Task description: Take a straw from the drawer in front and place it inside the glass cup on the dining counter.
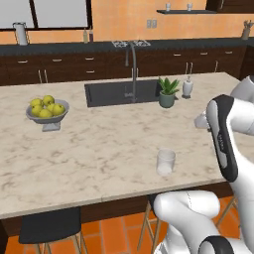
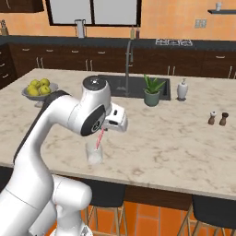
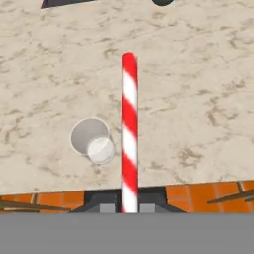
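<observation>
on the left a bowl (image 1: 47, 117) of yellow-green fruit (image 1: 46, 106), then the empty glass cup (image 2: 94, 152) near the dining counter (image 2: 166, 138) edge, the gripper (image 3: 128, 207) pinching a red-and-white straw (image 3: 129, 134) hanging lengthwise down to the right of it.

The orange wall (image 1: 124, 15) stands behind the dark brown cabinets (image 1: 64, 67). A window (image 2: 94, 11) is above these cabinets. Black stools (image 1: 49, 225) stand on the orange tile floor (image 1: 111, 233).

red-and-white striped straw (image 3: 129, 134), clear glass cup (image 3: 92, 140), beige marbled dining counter (image 3: 198, 99)
</observation>
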Controlling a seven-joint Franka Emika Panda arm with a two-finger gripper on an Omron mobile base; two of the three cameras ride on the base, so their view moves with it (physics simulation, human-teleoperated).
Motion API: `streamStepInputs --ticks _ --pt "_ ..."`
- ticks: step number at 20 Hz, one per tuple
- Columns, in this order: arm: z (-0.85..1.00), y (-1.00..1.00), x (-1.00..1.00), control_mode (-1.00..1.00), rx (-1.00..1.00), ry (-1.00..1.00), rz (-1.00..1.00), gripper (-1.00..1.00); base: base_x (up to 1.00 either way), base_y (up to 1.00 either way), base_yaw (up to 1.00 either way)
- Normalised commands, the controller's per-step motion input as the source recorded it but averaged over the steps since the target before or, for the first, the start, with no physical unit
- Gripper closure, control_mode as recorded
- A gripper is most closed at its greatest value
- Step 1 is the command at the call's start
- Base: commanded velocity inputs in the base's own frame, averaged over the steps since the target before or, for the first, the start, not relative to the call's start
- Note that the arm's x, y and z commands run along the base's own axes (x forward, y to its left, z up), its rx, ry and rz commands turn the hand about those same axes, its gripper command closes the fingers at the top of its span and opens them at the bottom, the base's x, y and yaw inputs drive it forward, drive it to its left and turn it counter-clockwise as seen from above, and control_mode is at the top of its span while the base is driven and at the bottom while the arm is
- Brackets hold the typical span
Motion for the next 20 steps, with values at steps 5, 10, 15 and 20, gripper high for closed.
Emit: streamStepInputs --ticks 5,10,15,20 --pt "0.47 0.00 -0.37 -1.00 0.19 -0.48 0.27 1.00 0.00 0.00 0.00" --pt "0.03 0.10 0.11 -1.00 0.24 -0.27 0.38 1.00 0.00 0.00 0.00" --pt "0.00 0.65 0.32 -1.00 0.11 -0.01 0.32 1.00 0.00 0.00 0.00" --pt "-0.12 0.39 0.30 -1.00 0.08 0.00 0.28 1.00 0.00 0.00 0.00"
